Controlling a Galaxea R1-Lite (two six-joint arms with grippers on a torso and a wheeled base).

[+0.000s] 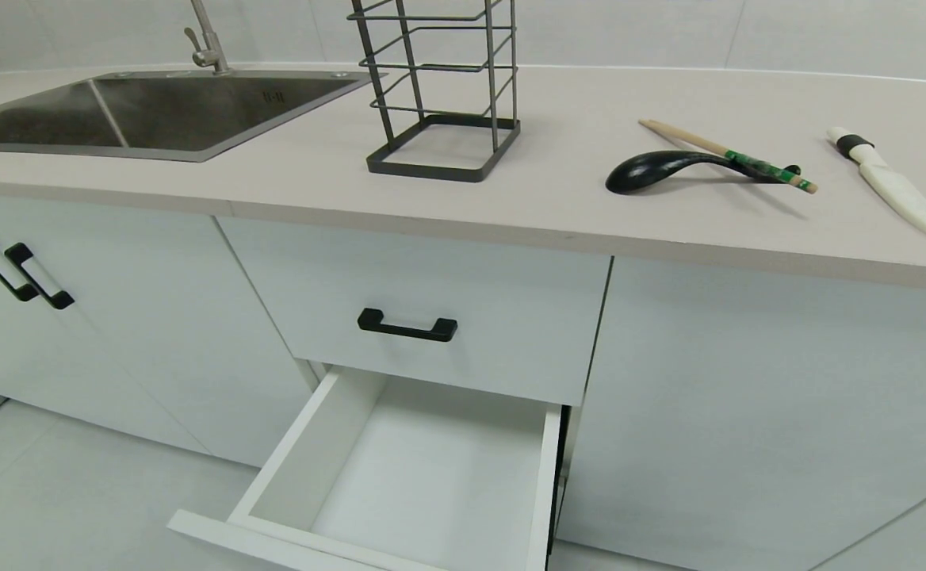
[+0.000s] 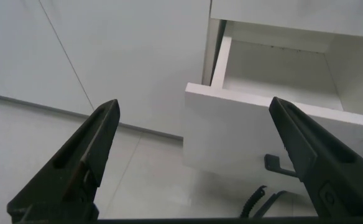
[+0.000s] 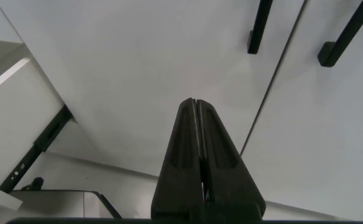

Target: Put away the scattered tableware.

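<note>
On the beige countertop (image 1: 558, 198), right of centre, lies a black ladle-like spoon (image 1: 653, 169) with a pair of wooden chopsticks (image 1: 728, 154) resting across its handle. A white-bladed knife with a black band (image 1: 891, 184) lies further right near the counter edge. Below the counter the lower white drawer (image 1: 399, 484) is pulled out and holds nothing. My left gripper (image 2: 194, 118) is open, well above the floor, facing that drawer's front panel (image 2: 243, 137). My right gripper (image 3: 197, 106) is shut on nothing, close to the white cabinet doors (image 3: 169, 74).
A black wire rack (image 1: 443, 87) stands upright mid-counter. A steel sink (image 1: 154, 111) with a tap is at the left. The upper drawer (image 1: 407, 325) with its black handle is closed. Black handles (image 3: 293, 31) mark the cabinet doors.
</note>
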